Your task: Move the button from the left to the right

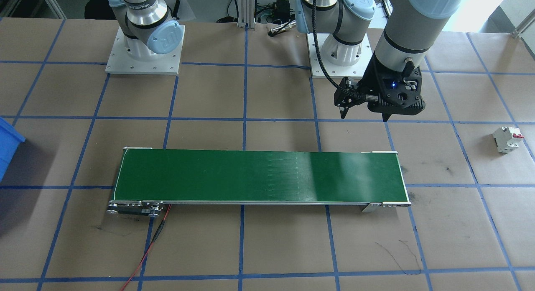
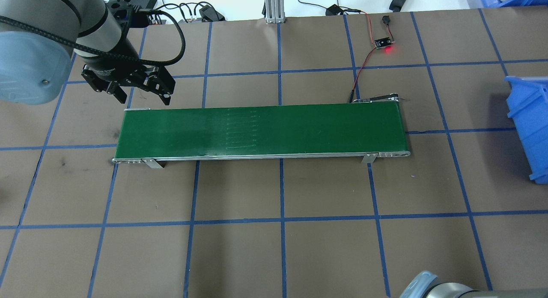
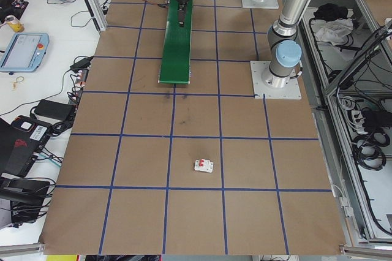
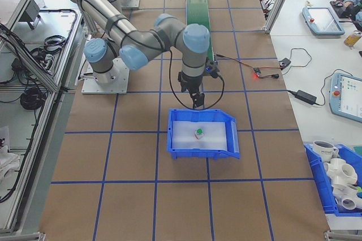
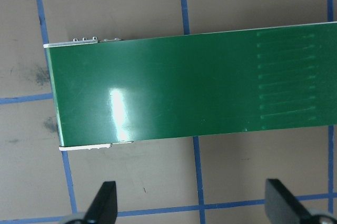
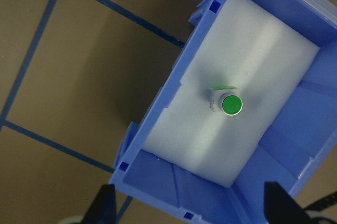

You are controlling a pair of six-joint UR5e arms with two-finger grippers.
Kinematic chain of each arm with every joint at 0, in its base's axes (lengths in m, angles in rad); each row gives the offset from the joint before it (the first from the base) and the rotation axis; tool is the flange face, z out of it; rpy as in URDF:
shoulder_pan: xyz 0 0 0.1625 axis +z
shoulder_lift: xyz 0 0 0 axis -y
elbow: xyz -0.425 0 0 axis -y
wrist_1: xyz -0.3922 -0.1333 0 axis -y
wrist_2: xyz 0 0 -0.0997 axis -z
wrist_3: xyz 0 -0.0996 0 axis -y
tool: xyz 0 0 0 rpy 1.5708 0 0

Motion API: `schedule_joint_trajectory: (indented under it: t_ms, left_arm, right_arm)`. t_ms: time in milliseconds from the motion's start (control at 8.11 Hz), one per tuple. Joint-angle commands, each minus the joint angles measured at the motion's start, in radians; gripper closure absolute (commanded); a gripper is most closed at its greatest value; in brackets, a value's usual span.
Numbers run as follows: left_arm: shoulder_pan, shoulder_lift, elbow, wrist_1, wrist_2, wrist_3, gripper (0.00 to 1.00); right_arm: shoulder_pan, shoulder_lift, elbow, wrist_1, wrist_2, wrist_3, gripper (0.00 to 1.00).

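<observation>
In the right wrist view, the right gripper's (image 6: 189, 211) fingers (image 6: 105, 203) stand wide apart and empty at the near edge. Just beyond them, straight below, the button (image 6: 227, 102) sits upright, green cap up, on white foam in the blue bin (image 6: 174, 84), near its middle. It appears already delivered to the right side. The right arm is much the nearer. Far off at the belt's (image 2: 261, 129) left end, the left gripper (image 2: 141, 96) hangs open and empty, well apart from the button.
</observation>
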Motion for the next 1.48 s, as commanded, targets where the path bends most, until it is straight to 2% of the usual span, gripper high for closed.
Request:
schedule_joint_trajectory:
  t_ms: [0, 247, 616, 740, 863, 1356]
  left_arm:
    - [0.005, -0.001, -0.006, 0.009, -0.007, -0.009, 0.00]
    - [0.003, 0.034, -0.004, 0.008, -0.001, 0.000, 0.00]
    - [-0.001, 0.096, -0.012, -0.005, -0.001, 0.002, 0.00]
    - [-0.001, 0.117, -0.006, 0.000, -0.002, 0.002, 0.00]
    - [0.002, 0.117, -0.010, 0.000, 0.001, 0.002, 0.00]
    - [0.006, 0.096, -0.014, 0.044, 0.004, 0.000, 0.00]
  right_arm:
    - [0.191, -0.182, -0.025, 0.232, -0.001, 0.391, 0.00]
    - [0.413, -0.199, -0.065, 0.369, -0.005, 0.800, 0.00]
    - [0.815, -0.169, -0.062, 0.389, -0.011, 1.201, 0.00]
    - [0.893, -0.146, -0.061, 0.382, 0.001, 1.268, 0.00]
    - [0.935, -0.124, -0.059, 0.365, -0.002, 1.338, 0.00]
    - [0.939, -0.119, -0.056, 0.360, -0.013, 1.339, 0.00]
